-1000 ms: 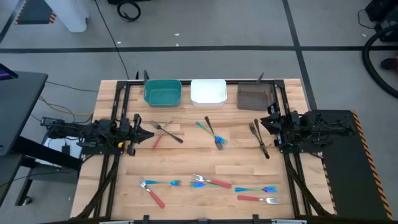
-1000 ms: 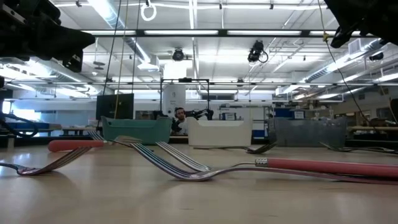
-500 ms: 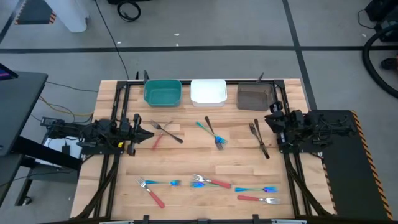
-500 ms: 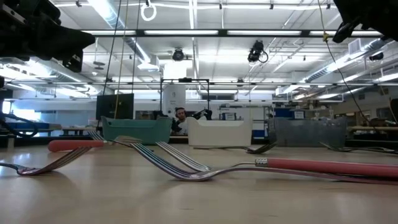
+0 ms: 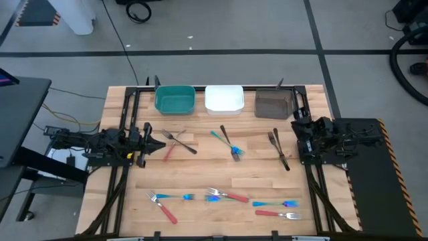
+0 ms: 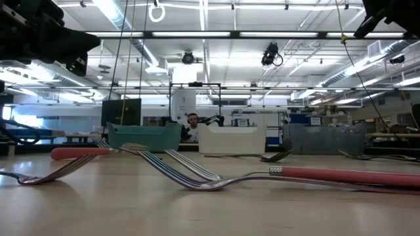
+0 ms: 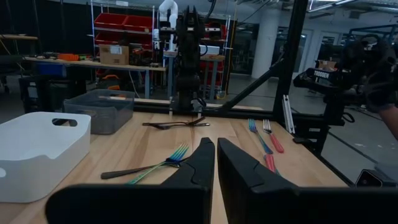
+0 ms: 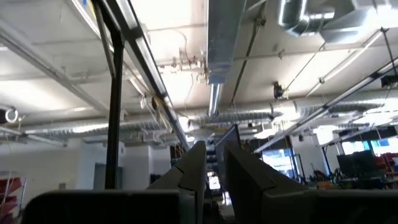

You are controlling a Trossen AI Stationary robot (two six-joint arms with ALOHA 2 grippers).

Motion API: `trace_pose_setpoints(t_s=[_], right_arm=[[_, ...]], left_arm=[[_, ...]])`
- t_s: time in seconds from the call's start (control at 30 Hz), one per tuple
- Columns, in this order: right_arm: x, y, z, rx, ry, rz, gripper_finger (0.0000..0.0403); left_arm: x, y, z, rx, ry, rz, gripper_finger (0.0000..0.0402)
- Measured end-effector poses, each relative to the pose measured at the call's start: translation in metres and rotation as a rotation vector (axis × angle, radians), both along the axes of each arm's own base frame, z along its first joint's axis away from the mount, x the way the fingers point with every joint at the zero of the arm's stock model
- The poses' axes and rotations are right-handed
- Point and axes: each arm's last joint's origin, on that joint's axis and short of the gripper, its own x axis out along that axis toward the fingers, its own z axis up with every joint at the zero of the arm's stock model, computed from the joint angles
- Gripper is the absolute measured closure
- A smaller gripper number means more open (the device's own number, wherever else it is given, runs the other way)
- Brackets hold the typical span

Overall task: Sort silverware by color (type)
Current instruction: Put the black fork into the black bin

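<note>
Slim forks lie flat on the wooden table. A dark fork (image 5: 180,142) and a red-handled one (image 5: 168,151) lie just ahead of my left gripper (image 5: 160,145). A teal fork (image 5: 219,138) crosses a dark one (image 5: 229,143) at mid-table. Two dark forks (image 5: 277,148) lie beside my right gripper (image 5: 294,125). Several red and teal forks (image 5: 224,195) rest along the near edge. My left gripper (image 7: 216,152) hovers level and shut. My right gripper (image 8: 214,158) is part open and tipped up, so its wrist view shows only ceiling.
Teal bin (image 5: 175,100), white bin (image 5: 224,99) and brown bin (image 5: 273,104) stand in a row at the far edge. Black frame rails (image 5: 127,114) run along both table sides. Bare wood lies between the mid-table forks and the near row.
My right gripper has drawn back toward the table's right edge, away from the two dark forks, and risen a little. The left arm and all forks have stayed put.
</note>
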Motion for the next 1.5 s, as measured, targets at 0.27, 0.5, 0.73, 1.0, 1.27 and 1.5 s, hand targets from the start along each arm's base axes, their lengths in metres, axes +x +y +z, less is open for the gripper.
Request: trace_pose_setpoints(t_s=[0.27, 0.5, 0.73, 1.0, 1.27, 1.5], right_arm=[[-0.007, -0.001, 0.007, 0.032, -0.108, 0.000, 0.0337], [-0.008, -0.001, 0.008, -0.002, -0.119, -0.036, 0.0337], [-0.006, -0.002, 0.006, -0.010, -0.081, -0.100, 0.0337], [-0.003, -0.005, 0.003, -0.016, -0.026, -0.237, 0.0337], [0.001, -0.006, -0.002, -0.086, 0.063, -0.366, 0.0334], [0.002, -0.007, -0.004, -0.082, 0.095, -0.389, 0.0300]], left_arm=[[0.000, 0.000, 0.000, 0.000, 0.000, 0.001, 0.0375], [0.000, 0.000, 0.000, 0.000, 0.000, 0.000, 0.0375], [0.000, 0.000, 0.000, 0.000, 0.000, 0.000, 0.0375], [0.000, 0.000, 0.000, 0.000, 0.000, 0.000, 0.0375], [0.000, 0.000, 0.000, 0.000, 0.000, 0.001, 0.0375], [0.000, 0.000, 0.000, 0.000, 0.001, 0.001, 0.0375]])
